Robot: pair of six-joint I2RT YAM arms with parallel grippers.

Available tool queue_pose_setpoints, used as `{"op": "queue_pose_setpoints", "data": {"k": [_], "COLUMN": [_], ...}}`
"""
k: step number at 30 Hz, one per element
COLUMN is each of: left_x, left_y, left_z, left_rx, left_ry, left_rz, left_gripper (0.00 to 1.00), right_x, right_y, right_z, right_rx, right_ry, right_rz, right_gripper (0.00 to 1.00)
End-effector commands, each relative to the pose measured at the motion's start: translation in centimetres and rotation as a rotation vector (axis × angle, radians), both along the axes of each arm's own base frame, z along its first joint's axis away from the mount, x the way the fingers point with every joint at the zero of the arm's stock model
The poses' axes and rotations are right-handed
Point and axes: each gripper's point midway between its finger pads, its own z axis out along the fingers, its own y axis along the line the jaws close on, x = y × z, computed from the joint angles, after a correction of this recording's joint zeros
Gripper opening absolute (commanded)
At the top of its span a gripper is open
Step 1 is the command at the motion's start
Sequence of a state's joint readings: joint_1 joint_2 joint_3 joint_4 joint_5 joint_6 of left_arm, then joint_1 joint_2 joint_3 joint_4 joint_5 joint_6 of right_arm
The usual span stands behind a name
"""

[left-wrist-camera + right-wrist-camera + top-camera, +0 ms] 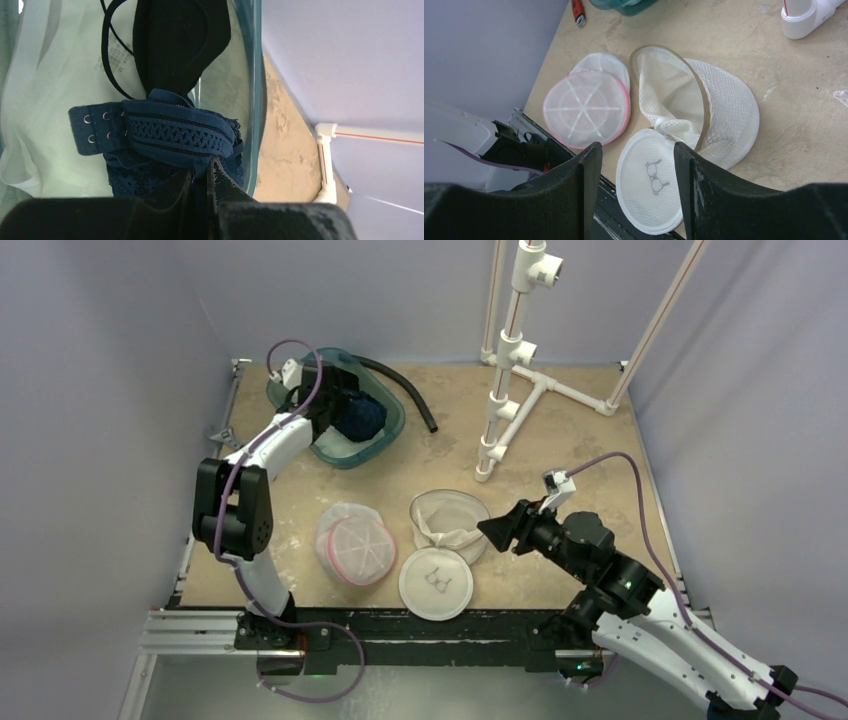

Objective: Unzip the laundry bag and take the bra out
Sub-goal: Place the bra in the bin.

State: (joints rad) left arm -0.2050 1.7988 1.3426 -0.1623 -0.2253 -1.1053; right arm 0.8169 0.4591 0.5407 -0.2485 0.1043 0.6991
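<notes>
Free tabletop (400,480) between open laundry bag (462,528) and teal bin (391,430)

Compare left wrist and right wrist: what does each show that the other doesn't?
Left wrist only: blue bra pinched in the shut left jaws, black bra beyond it, lying in the teal tub. Right wrist only: unzipped white mesh bag, its round lid and a pink-rimmed bag, seen past the open right jaws. Shared: the teal tub's edge, white PVC stand, tan tabletop.
</notes>
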Motion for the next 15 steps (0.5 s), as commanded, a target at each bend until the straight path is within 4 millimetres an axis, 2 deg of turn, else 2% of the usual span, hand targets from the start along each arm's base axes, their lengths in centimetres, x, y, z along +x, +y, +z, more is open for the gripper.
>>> {"op": "queue_pose_setpoints", "data": {"k": [1,2,5,8,12,15], "left_x": [2.0,2.1,2.0,1.8,1.4,0.6], "left_y": [1.1,1.1,1.0,1.0,1.2,1.5], "left_z": [1.1,0.7,-0.3,-0.3,0.8,2.8], "left_rx": [-0.019,-0.009,0.015,0.036,0.062,0.069], "left_ry": [-0.077,-0.063,-0.029,-0.024,-0.032,-0.065], "left_rz": [0.103,0.098,0.078,0.058,0.045,0.044], "left_gripper": [0.00,0.01,0.22,0.43,0.63,0.69], "right_x": [0.3,0.3,0.4,0.5,0.5,0.5], "right_y": [0.3,0.4,0.4,0.4,0.4,0.3], "right_z": [0.6,0.7,0.5,0.4,0.4,0.4], "right_rx": [0.008,0.007,-0.002,-0.006,-0.006,-0.008], "right_ry": [-0.028,-0.029,-0.028,-0.026,-0.026,-0.026], "right_rz": [0.010,0.012,0.010,0.007,0.007,0.005], "right_gripper": [0.58,0.58,0.57,0.57,0.57,0.57]}}
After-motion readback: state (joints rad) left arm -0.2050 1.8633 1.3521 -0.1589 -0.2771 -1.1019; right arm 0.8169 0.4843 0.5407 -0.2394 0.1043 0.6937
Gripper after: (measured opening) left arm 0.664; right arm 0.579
